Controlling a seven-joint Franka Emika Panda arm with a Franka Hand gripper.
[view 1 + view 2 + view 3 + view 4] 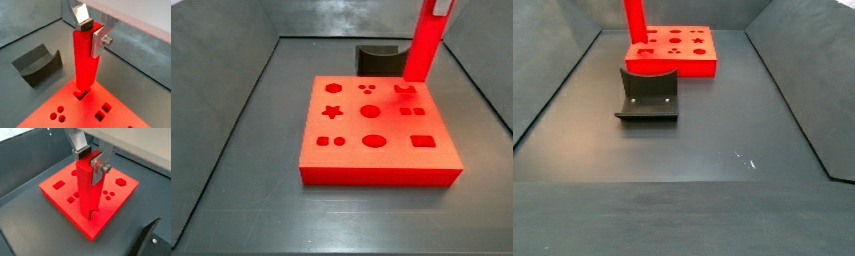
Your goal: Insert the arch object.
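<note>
My gripper (90, 27) is shut on the top end of the arch object (85, 60), a long bright red bar held upright; both show again in a wrist view, gripper (90, 159) and bar (85, 188). The bar's lower end sits at an arch-shaped hole (81, 94) near one edge of the flat red board (67, 110). I cannot tell how deep it sits. In both side views the bar (421, 45) (633, 20) stands upright over the board (372, 150) (687, 55). Only the finger ends (442, 8) show at the top of a side view.
A dark grey block with a concave top (37, 62) lies on the floor beside the board, also seen in both side views (378, 58) (647, 95). The board has several other shaped holes (372, 112). Grey walls (251, 90) enclose the dark floor (714, 170).
</note>
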